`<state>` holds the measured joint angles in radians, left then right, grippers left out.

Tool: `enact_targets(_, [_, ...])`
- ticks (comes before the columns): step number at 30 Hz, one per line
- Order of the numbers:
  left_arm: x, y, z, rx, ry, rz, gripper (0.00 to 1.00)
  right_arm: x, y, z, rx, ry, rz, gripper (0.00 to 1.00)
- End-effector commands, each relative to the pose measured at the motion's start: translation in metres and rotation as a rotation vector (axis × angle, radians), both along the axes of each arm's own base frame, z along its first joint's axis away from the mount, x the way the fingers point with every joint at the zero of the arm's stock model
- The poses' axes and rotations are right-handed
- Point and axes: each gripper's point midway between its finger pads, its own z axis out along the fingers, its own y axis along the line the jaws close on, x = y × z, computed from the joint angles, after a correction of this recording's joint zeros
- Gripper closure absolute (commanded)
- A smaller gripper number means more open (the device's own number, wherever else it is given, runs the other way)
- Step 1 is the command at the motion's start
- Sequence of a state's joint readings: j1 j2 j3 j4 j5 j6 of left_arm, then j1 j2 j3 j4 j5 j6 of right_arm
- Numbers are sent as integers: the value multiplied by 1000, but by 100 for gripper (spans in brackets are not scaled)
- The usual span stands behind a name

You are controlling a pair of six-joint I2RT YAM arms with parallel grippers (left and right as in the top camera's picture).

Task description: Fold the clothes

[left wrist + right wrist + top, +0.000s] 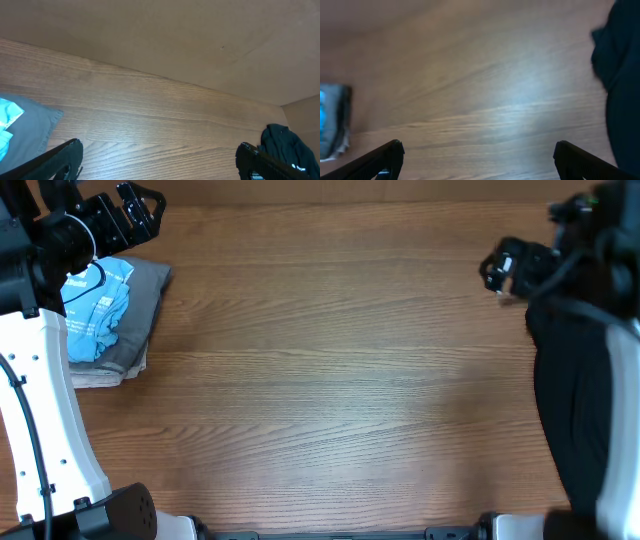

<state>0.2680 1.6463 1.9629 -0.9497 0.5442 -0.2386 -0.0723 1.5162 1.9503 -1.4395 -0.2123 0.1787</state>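
A folded light blue T-shirt [100,300] with printed lettering lies on top of a grey garment [145,305] at the table's far left. My left gripper [135,210] hovers just behind this stack, open and holding nothing. In the left wrist view the gripper [160,160] frames bare wood, with the grey garment [27,132] and a blue corner [7,115] at the left. A dark pile of clothes [580,390] covers the right edge. My right gripper [500,270] hangs open beside it. In the right wrist view the gripper [477,157] is empty, with the dark cloth [620,75] to its right.
A beige folded piece [100,378] sits at the bottom of the left stack. The wooden table [340,370] stretches between the stack and the dark pile. A plain brown wall [165,35] stands behind the table. The stack [332,120] shows blurred at the right wrist view's left edge.
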Motion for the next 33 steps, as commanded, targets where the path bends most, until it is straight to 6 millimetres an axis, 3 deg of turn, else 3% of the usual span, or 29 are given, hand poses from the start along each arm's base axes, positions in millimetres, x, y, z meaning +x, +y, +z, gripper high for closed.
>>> enact_targets(1, [3, 0, -5, -8, 12, 7, 0, -34, 1, 47, -19, -155, 0, 0])
enact_targets(3, [3, 0, -5, -9, 12, 7, 0, -64, 3, 75, -26, -257, 0, 0])
enact_targets(6, [3, 0, -5, -8, 12, 7, 0, -98, 6, 101, -34, -364, -1, 0])
enact_targets(14, [3, 0, -5, -9, 12, 7, 0, -189, 13, 145, -53, -609, -1, 0])
enact_targets(21, [3, 0, -5, -9, 12, 7, 0, -261, 21, 154, -46, -753, 55, 0])
enact_targets(26, [3, 1, -5, -8, 12, 8, 0, -306, 25, 145, -6, -803, 149, 0])
enact_targets(29, [3, 1, -5, -8, 12, 8, 0, -325, 24, 137, -1, -812, 164, 0])
enact_targets(33, [3, 1, -5, -9, 12, 8, 0, -332, 21, 133, -11, -816, 145, 0])
